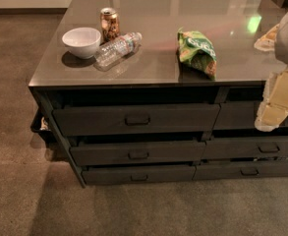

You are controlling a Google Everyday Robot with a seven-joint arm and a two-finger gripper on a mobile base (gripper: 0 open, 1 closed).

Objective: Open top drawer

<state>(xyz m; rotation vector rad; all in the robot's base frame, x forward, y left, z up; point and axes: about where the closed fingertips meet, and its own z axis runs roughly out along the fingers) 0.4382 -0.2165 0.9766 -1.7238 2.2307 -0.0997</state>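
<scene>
The top drawer (136, 118) is a wide dark grey front under the left part of the counter top, with a small loop handle (137, 119) at its centre. Its paler inside does not show. A dark gap runs above the front. My gripper (268, 121) hangs on a pale arm at the right edge of the camera view. It is higher than the counter top, well to the right of the handle, well above it and not touching it.
On the glossy counter top (153, 14) stand a white bowl (82, 42), a drink can (109, 23), a lying plastic bottle (117, 48) and a green snack bag (197, 50). Two slimmer drawers (138, 154) sit below the top one. Concrete floor (133, 208) lies in front.
</scene>
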